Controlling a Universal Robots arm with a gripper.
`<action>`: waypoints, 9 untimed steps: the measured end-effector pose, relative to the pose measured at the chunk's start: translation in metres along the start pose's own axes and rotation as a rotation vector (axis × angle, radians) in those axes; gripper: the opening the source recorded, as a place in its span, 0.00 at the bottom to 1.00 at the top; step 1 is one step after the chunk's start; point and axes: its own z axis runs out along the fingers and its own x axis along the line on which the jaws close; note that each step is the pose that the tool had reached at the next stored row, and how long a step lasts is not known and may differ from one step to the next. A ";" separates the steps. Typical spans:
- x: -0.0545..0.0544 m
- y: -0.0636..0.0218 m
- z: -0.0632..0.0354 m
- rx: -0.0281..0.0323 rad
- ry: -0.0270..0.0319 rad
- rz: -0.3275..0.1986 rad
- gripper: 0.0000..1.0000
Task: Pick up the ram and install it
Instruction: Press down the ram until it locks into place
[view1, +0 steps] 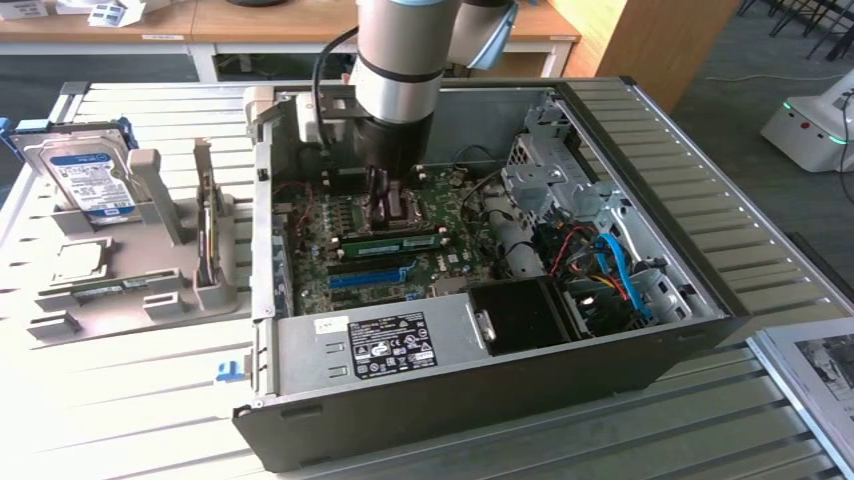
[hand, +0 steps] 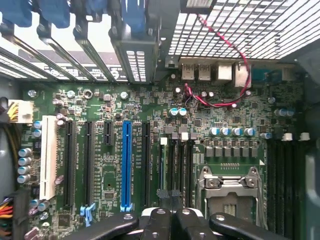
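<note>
**Gripper shut over the motherboard, ram seated in its slot**

Gripper (hand: 170, 222) is closed, fingers pressed together, nothing visible between them. From the exterior view it hangs low inside the open computer case (view1: 694, 270), just above the motherboard (view1: 400, 270) near the processor socket (hand: 227, 192).

The ram (view1: 390, 242) lies flat-edged in a slot on the motherboard, just on the near side of the gripper in the exterior view, a green stick with a pale sticker. In the wrist view the slim slots (hand: 176, 160) right in front of the fingers sit beside the socket; whether the fingers touch the stick, cannot tell.

Next to the ram, further from the gripper, a blue expansion slot (view1: 367, 276) runs along the motherboard; it also shows in the wrist view, beside black slots and a white one (hand: 48, 155). Red wire (hand: 220, 97) loops near the motherboard's rear ports.

Power supply (view1: 380, 345) with a black label sits at the case's near edge. Blue cables (view1: 621, 265) bunch at the case's drive-bay side.

Outside the case, toward the exterior view's left, a grey holder (view1: 120, 280) stands on the slatted table (view1: 120, 410), with a hard drive (view1: 87, 175) upright in it.
</note>
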 end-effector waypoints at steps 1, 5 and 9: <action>0.000 0.0001 -0.0024 0.0000 0.0000 0.000 0.10; -0.001 0.0006 -0.0123 0.0000 0.0000 0.000 0.10; -0.001 0.0011 -0.0226 0.0000 -0.0001 0.000 0.10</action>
